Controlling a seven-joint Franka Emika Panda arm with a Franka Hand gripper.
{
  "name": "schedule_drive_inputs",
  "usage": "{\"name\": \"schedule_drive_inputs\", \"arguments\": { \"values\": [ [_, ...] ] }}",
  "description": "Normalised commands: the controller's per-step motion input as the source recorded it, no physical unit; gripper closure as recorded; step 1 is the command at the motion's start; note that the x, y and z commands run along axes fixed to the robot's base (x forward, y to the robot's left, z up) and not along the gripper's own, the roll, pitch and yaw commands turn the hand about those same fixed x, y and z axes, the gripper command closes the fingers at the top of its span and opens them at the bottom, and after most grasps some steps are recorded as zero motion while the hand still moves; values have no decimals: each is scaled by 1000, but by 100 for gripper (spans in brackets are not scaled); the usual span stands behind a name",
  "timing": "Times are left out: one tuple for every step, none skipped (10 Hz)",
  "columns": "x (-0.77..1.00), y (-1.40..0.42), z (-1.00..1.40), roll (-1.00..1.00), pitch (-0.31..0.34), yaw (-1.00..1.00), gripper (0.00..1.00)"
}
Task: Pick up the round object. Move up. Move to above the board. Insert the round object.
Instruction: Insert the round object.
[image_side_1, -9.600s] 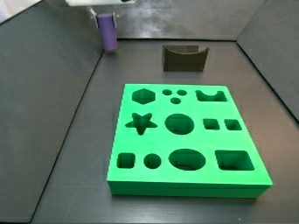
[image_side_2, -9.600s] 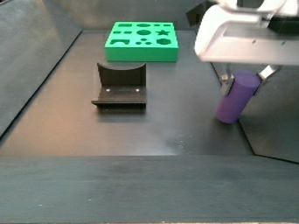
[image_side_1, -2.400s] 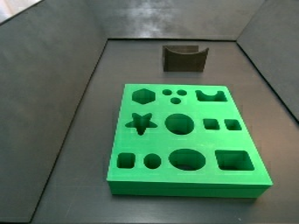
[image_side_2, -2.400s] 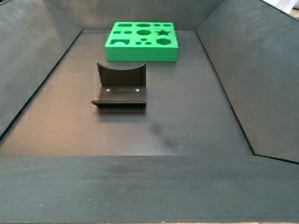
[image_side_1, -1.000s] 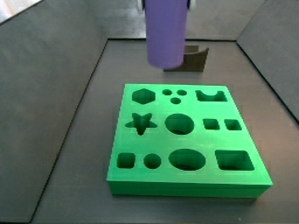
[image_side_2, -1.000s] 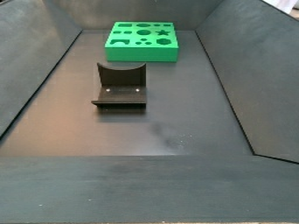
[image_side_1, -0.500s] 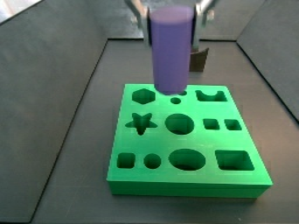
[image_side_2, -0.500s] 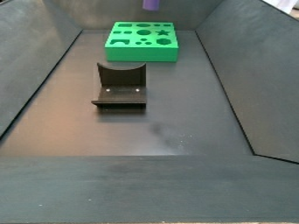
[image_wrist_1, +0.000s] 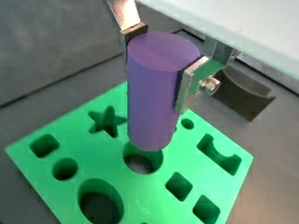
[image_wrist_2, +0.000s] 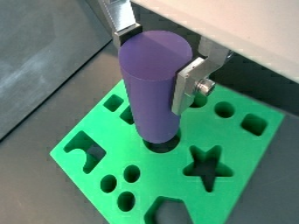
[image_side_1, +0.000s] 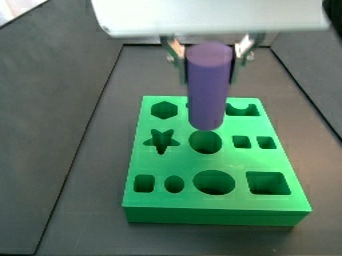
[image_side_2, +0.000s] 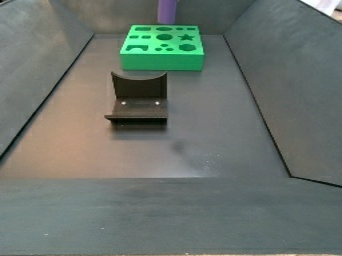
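We hold the peg (image_wrist_1: 156, 92) upright in the gripper (image_wrist_1: 160, 54), clamped near its top, so its base hangs, seemingly centred, over the board's (image_wrist_1: 251, 184) round hole (image_wrist_1: 142, 163).

Claw (image_wrist_1: 160, 54) clamped on upright purple peg (image_wrist_1: 156, 92) — directly above green board's (image_wrist_1: 70, 144) round hole (image_wrist_1: 142, 163).
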Motion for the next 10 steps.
{"name": "schedule_drive_inputs", "arguments": {
  "values": [
    [243,0,-291,99,-27,29,100],
    [0,0,-203,43,-19,0,100],
    [60,-9,-226,57,-9,17,100],
    [103,-23,-274,79,-4,34,100],
    [0,0,-66,0,0,0,100],
    [14,-46,-186,23,-16,0,100],
    [71,-83,-240,53,-24,0,100],
    [60,-91,-260,73,-26,0,100],
    [89,-94,-263,73,-19,0,100],
    [89,-103,-260,77,-20,0,100]
  ]
}}
